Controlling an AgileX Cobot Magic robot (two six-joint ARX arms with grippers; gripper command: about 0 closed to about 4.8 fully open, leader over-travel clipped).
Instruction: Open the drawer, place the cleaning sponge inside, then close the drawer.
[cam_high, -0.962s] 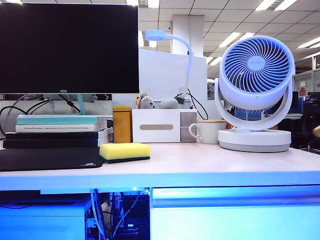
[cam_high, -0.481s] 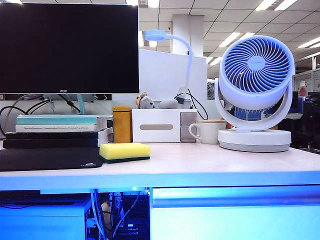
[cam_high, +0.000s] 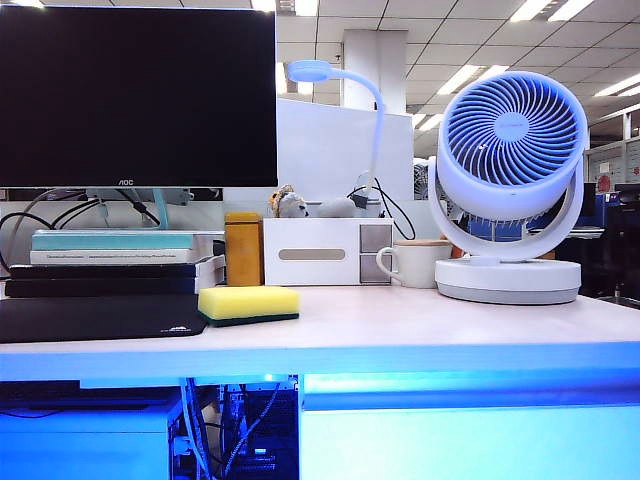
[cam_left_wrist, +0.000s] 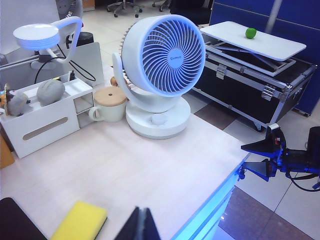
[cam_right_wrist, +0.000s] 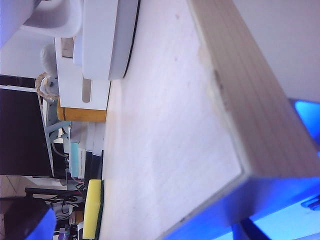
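The yellow cleaning sponge (cam_high: 248, 303) with its dark green underside lies flat on the desk top near the front edge, beside a black mat. The wide blue-tinted drawer (cam_high: 470, 440) sits under the desk at the right, its front flush and its lip handle (cam_high: 470, 392) along the top. No gripper shows in the exterior view. In the left wrist view my left gripper (cam_left_wrist: 142, 224) hovers shut and empty high above the desk. My right gripper (cam_left_wrist: 243, 161) hangs open off the desk's right corner, level with the table top. The right wrist view looks along the desk to the sponge (cam_right_wrist: 92, 207).
A white fan (cam_high: 510, 180), a mug (cam_high: 410, 262), a small white box (cam_high: 312, 252) and an amber container (cam_high: 243, 248) line the back. A monitor (cam_high: 135, 95), stacked books (cam_high: 110, 262) and the mat (cam_high: 95, 318) fill the left. A black case (cam_left_wrist: 250, 90) stands on the floor.
The drawer's handle lip looks paler and less sharp than before. The sponge and the other desk things have not moved.
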